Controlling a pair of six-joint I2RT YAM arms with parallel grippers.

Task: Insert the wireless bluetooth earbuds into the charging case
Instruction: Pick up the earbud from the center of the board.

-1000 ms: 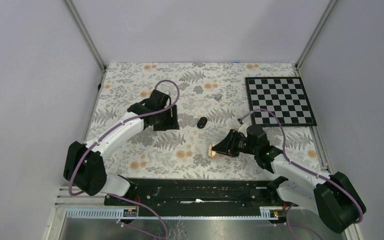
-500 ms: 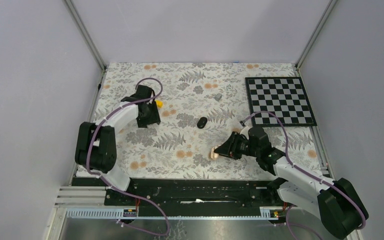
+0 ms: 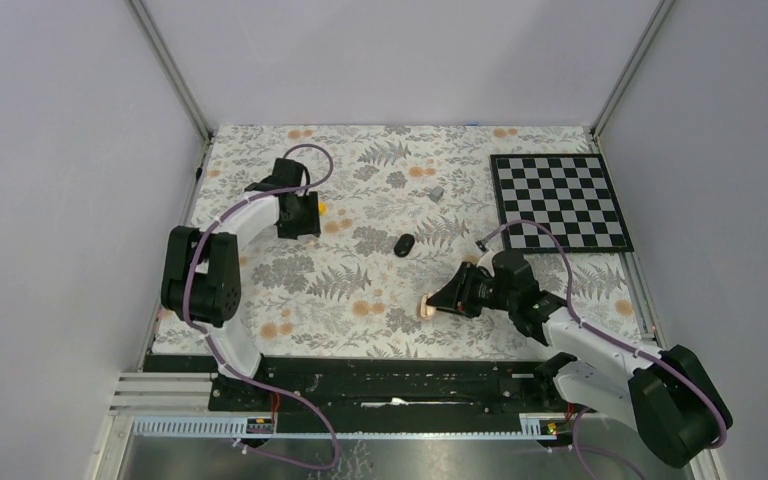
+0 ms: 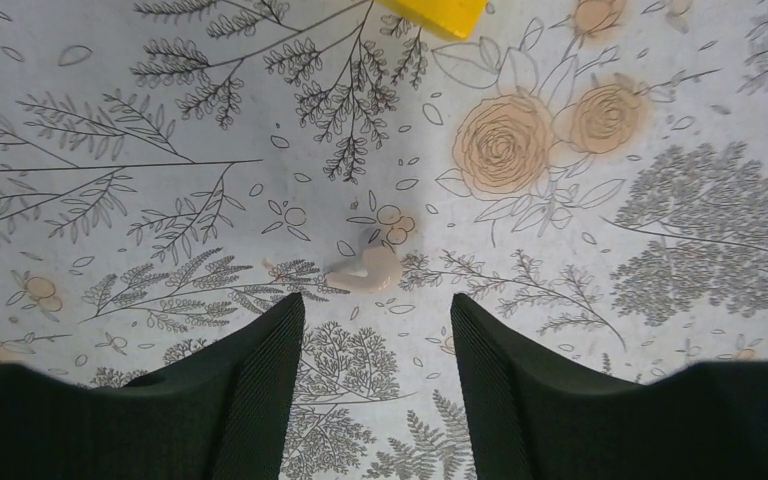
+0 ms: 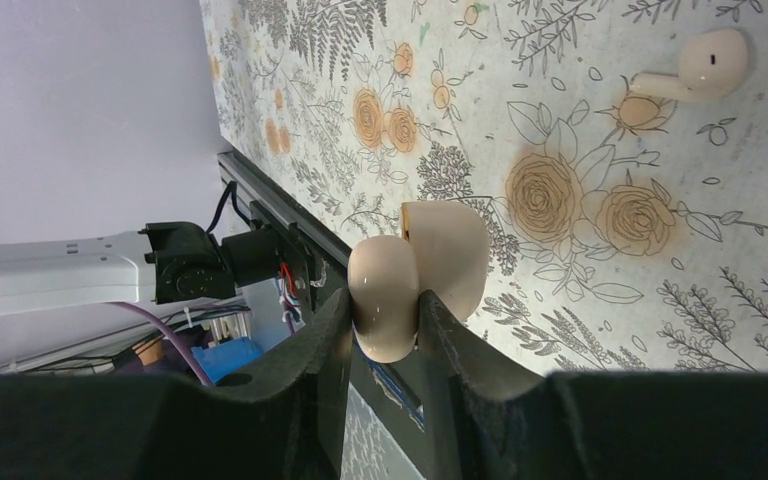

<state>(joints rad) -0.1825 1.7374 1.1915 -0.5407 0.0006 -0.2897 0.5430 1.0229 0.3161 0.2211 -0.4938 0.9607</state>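
- Beige earbud (image 5: 695, 65) lies on the floral worktop (image 5: 560, 120), apart from the case (image 5: 450, 250).
- Second earbud (image 4: 370, 270) lies well left of the case, just ahead of the left gripper (image 4: 375, 305), whose fingers are spread.
- Right gripper (image 5: 385, 310) pinches the open case.
- Yellow block (image 4: 435, 12) also sits well left of the case.

In right hand (image 5: 385, 310), over bench (image 3: 360, 290) front, right of centre: case (image 5: 420, 275). On bench near case: earbud (image 5: 695, 68). Far left, just ahead of left hand (image 4: 375, 305): second earbud (image 4: 365, 270). Mid-bench: pod (image 3: 404, 244). Behind pod: block (image 3: 436, 192). Back right: chessboard (image 3: 560, 200).
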